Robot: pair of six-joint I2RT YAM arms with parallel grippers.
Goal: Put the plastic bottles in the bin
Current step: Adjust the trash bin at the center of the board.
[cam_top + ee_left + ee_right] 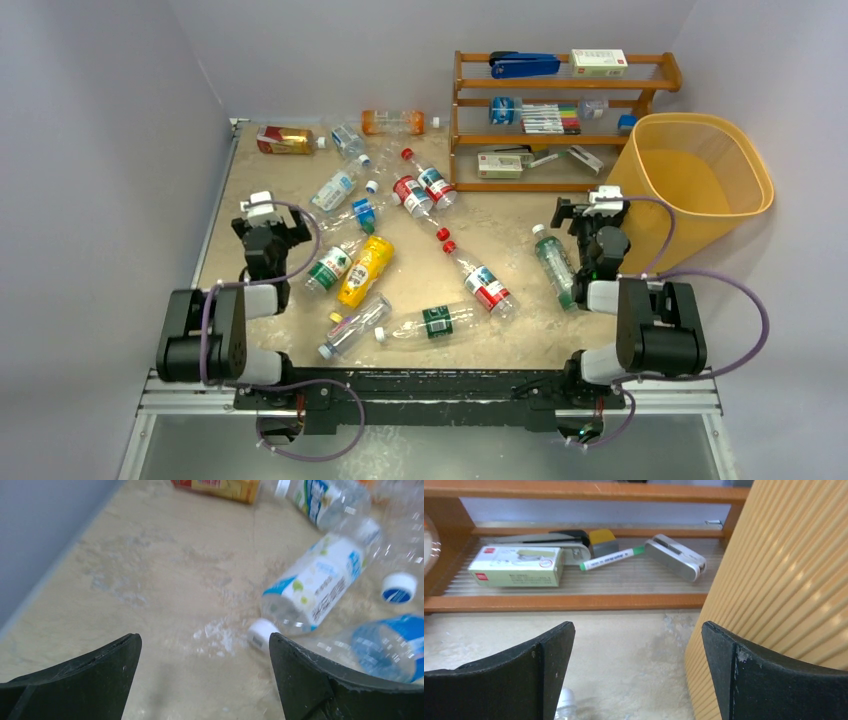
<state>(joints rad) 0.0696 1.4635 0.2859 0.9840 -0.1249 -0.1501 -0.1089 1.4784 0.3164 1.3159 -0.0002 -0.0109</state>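
Observation:
Several plastic bottles lie scattered on the table: a yellow one (365,270), a red-labelled one (483,283), an orange one (393,122) and an amber one (285,140). The yellow-orange bin (700,180) stands at the right. My left gripper (272,222) is open and empty over the left side of the table. Just ahead and right of it (204,637) lies a clear bottle with a white-blue label (320,585). My right gripper (592,212) is open and empty (638,626) beside the bin wall (784,590). A green-labelled bottle (553,262) lies at its left.
A brown wooden shelf rack (560,110) stands at the back with a blue stapler (525,66), white boxes (516,566) and pens on it. A loose blue cap (399,587) lies among the bottles. Grey walls close in the left, back and right sides.

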